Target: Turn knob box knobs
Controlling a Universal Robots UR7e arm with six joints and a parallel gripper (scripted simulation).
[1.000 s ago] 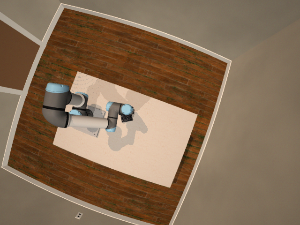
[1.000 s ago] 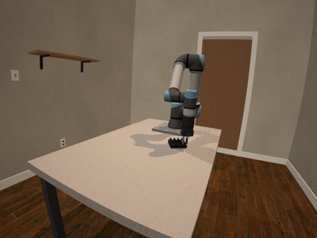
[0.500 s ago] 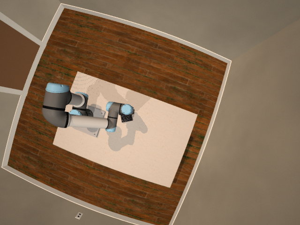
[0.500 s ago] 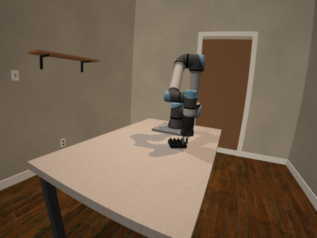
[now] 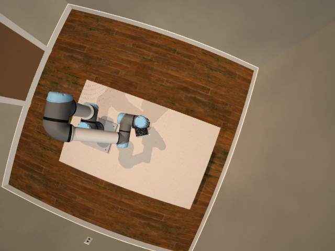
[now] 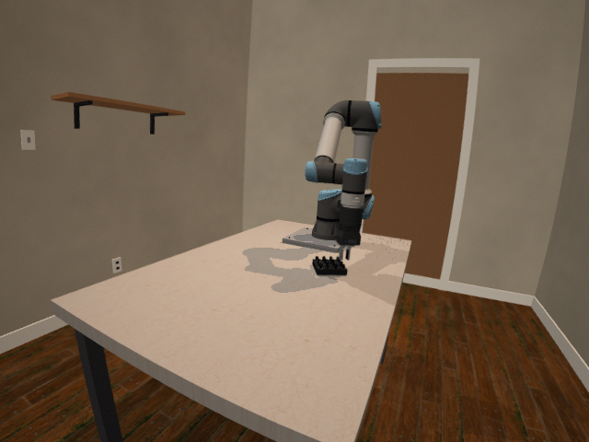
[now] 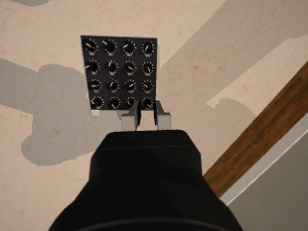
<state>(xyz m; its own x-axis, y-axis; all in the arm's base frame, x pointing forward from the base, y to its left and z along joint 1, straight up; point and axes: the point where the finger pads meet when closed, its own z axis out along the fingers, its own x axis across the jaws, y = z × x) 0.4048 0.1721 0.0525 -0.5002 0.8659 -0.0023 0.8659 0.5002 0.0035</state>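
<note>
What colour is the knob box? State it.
Black, with white marks and lines; the knob box shows best in the wrist view.

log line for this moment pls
hand: open, holding nothing | position: above near-row corner knob of black square knob box | box: standing on beige table

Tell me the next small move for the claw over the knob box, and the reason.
Probably raise it straight up. In the wrist view the claw stands open with nothing in it, its fingers straddling the corner knob in the nearest row of the knob box, and the exterior view shows it above the knobs.
</note>
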